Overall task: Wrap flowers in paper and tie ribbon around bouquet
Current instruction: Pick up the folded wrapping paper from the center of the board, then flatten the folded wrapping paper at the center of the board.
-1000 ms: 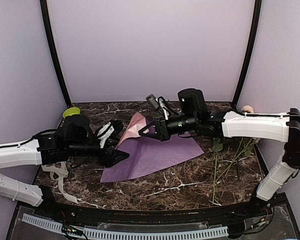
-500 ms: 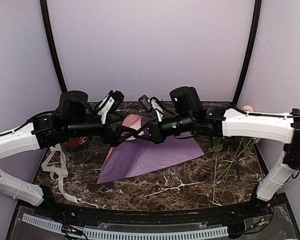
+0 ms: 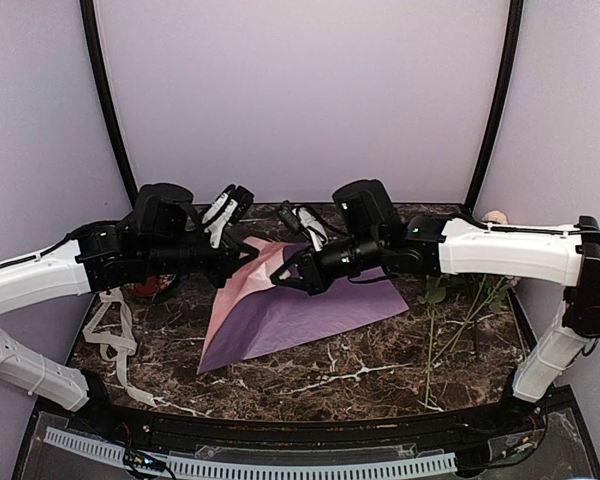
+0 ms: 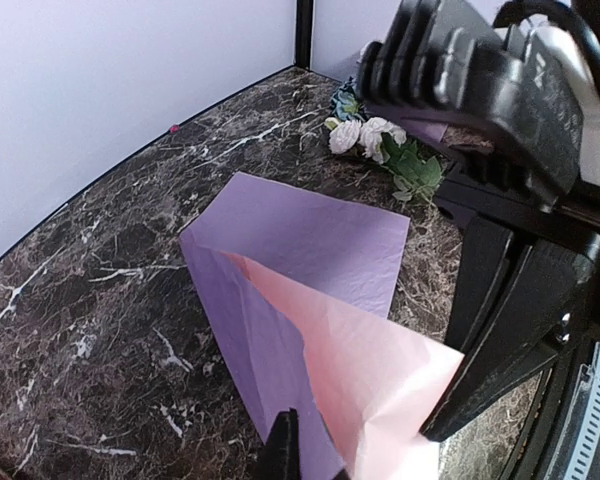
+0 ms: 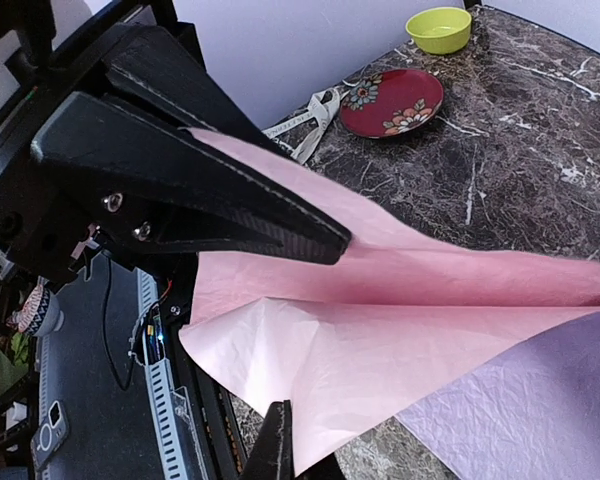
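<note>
Dark marble table, white-veined, enclosed by plain lilac walls.

Item 1: paper. Lies mid-table, lilac face up and lightly creased. Its far left corner is raised off the surface and folded over, showing the pink face. The right part rests flat.

Item 2: left hand. Reaches in from the left, closed tight on the raised pink edge of the paper.

Item 3: right hand. Reaches in from the right, closed tight on the same raised fold just beside the left hand. The two sets of black fingers nearly meet above the table.

Item 4: flowers. Lie loose on the right side of the table, apart from the paper. Thin green stems point toward the near edge; pale heads sit at the far right corner.

Item 5: ribbon. Cream band, looped loosely on the left side of the table, under the left arm.

Item 6: red patterned plate and green bowl. Far left corner, close together, the plate near the ribbon.
</note>
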Motion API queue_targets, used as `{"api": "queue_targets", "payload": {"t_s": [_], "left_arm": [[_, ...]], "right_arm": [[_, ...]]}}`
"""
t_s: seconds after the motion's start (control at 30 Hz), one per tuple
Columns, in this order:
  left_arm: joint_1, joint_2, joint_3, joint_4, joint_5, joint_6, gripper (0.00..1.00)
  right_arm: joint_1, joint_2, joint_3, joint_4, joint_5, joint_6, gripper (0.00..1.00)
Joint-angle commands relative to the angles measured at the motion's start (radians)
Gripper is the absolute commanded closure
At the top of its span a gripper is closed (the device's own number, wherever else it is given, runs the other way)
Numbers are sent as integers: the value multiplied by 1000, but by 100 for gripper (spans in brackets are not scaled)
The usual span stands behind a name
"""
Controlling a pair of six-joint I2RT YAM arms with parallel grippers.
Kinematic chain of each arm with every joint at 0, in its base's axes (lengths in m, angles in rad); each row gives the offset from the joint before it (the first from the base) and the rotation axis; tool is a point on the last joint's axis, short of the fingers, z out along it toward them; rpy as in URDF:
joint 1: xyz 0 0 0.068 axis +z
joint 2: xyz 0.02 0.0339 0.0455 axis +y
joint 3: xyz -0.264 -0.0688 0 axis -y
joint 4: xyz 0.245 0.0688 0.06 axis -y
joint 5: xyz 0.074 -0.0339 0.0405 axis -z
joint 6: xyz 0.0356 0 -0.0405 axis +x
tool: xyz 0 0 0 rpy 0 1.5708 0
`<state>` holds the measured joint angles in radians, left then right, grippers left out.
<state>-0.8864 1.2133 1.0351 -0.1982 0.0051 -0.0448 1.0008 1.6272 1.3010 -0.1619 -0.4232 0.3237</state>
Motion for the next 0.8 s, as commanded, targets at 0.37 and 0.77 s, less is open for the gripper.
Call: {"api": "queue_targets", "payload": {"t_s": [0.37, 0.77], "left_arm": [[301, 68, 253, -16, -148, 48, 100], [302, -94, 130, 218, -254, 108, 100]], "right_arm": [[-230, -19, 277, -204, 191, -73, 100], [-226, -283, 119, -68, 213, -7, 100]]}}
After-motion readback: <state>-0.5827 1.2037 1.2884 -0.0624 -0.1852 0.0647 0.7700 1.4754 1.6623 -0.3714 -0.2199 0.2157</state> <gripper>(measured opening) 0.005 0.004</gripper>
